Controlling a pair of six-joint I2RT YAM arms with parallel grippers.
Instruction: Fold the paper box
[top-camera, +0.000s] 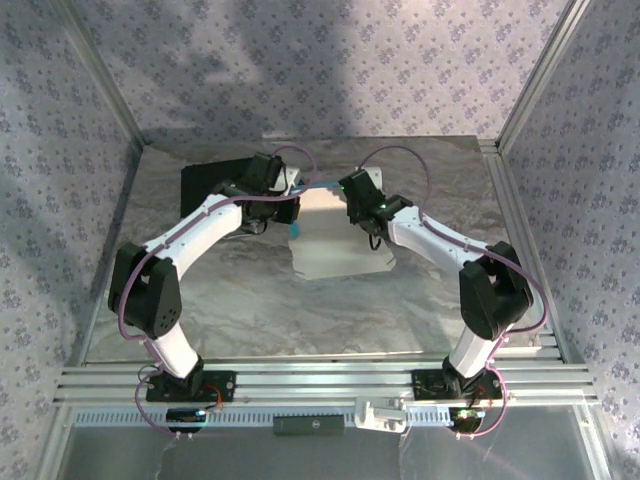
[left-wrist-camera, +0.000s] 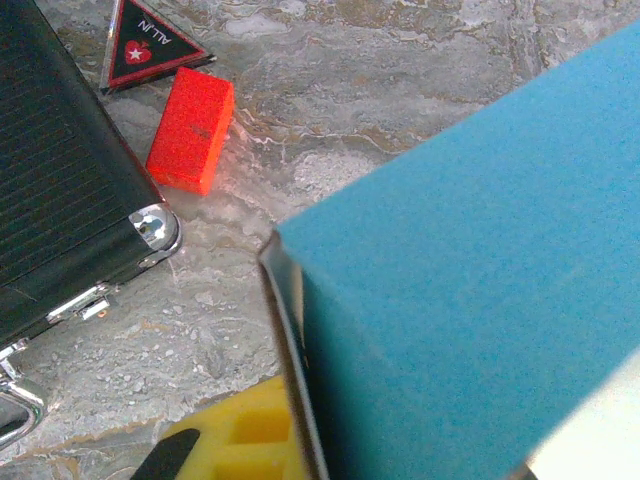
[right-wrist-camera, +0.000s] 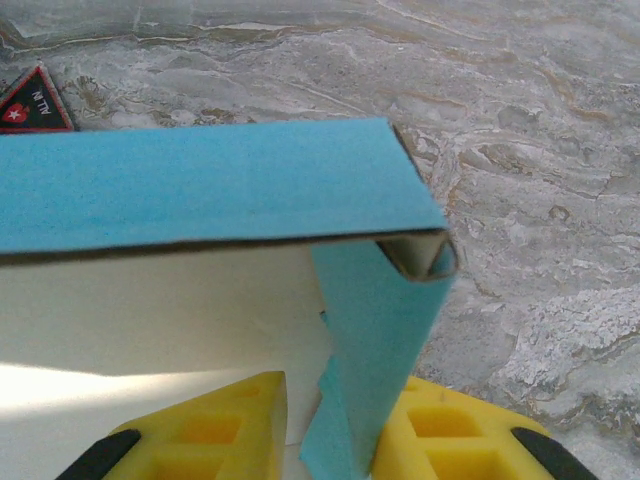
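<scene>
The left fingers (left-wrist-camera: 235, 445) grip the thin light-blue card paper box (left-wrist-camera: 480, 250); the right fingers (right-wrist-camera: 210, 430), slightly parted around its flap (right-wrist-camera: 370, 350), should retreat straight, without dragging it.

Black case (left-wrist-camera: 60, 200), red block (left-wrist-camera: 190, 130), triangular badge (left-wrist-camera: 150, 40)

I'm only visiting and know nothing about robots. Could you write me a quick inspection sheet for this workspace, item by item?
Surface: grey marbled table, bare in front of the arms.
Job's things: paper box, partly folded, white inside facing up, blue outside.
Clutter: black case at the far left; red block and triangular badge beside it.
Grippers: left gripper shut on the paper box; right gripper open around a blue flap.
Cables: purple cables looped along both arms.
Surroundings: patterned walls; metal rails at the near edge.
</scene>
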